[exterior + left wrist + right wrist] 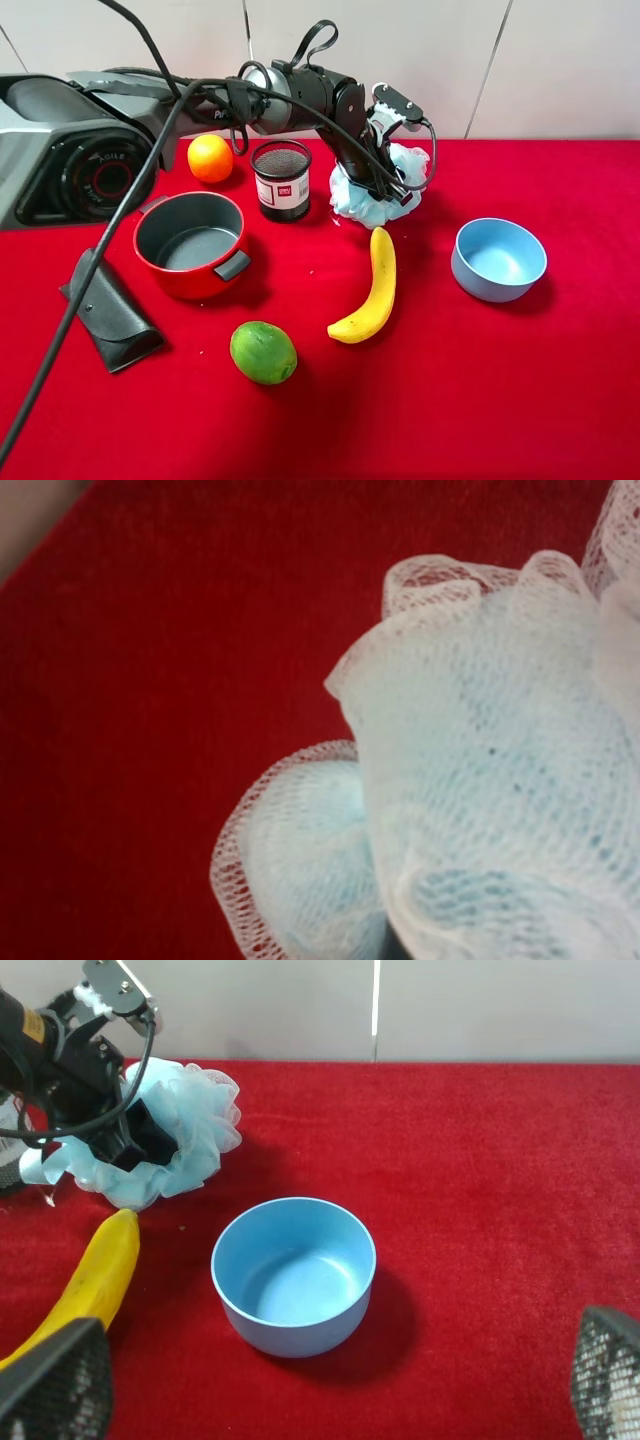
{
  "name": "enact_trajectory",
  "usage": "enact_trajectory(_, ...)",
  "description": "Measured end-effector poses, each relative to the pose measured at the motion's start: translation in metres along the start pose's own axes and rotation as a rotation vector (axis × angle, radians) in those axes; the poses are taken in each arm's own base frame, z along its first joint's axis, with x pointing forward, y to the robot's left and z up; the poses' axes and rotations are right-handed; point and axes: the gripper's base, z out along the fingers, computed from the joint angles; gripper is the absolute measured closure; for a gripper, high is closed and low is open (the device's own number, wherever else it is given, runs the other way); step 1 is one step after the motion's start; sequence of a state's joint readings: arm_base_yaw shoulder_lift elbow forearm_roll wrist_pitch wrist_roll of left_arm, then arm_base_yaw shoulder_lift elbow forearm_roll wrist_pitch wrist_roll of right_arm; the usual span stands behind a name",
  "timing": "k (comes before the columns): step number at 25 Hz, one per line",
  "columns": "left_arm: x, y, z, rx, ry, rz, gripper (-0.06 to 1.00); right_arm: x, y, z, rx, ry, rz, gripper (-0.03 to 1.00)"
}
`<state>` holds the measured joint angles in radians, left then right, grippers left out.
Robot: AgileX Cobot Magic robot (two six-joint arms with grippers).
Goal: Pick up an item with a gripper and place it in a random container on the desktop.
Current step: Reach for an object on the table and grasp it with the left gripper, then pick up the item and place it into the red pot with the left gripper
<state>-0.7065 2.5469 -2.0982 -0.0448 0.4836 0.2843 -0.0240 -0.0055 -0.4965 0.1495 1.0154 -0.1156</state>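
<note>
**Left arm at the bath pouf, high view with both wrist views.** The light-blue pouf (368, 205) sits at upper centre of the high view and appears to rest on the red desktop (500, 390). It is just above the upper tip of the banana (375, 290) and to the right of the black mesh cup (281, 180). The red pot (185, 283) stands at centre left, well apart from the pouf, and the cup is close to the line between them.

Likely faults from here:
- The mesh is loose and springy, so the fingers may catch only an outer frill, which could stretch or slip free on lifting.
- A hanging ruffle could drag over the cup or nudge the banana on the way across.
- The pouf looks about as wide as the pot's mouth, so an off-centre release could leave it perched on the rim.

The left gripper (392, 186) is sunk into the top of the pouf, with black fingers (128, 1142) buried among the ruffles. The jaws stand about half open, but whether they pinch the mesh cannot be told (the left wrist view shows only mesh and red cloth). The right gripper (330, 1380) is spread wide and holds nothing. It is low in its own view, with the blue bowl (294, 1278) ahead of it.
</note>
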Motion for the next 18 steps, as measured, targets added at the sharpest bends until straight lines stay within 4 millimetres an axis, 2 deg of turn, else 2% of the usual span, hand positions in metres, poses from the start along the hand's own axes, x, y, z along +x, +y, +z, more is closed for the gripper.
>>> enact_trajectory(11,-0.004,0.001,-0.006,0.004,0.011,-0.014,0.42,0.0,0.0,0.0,0.0,0.0,0.0,0.27)
enact_trajectory(18,-0.019,0.004,-0.031,0.012,0.02,-0.025,0.47,0.0,0.0,0.0,0.0,0.0,0.0,0.27)
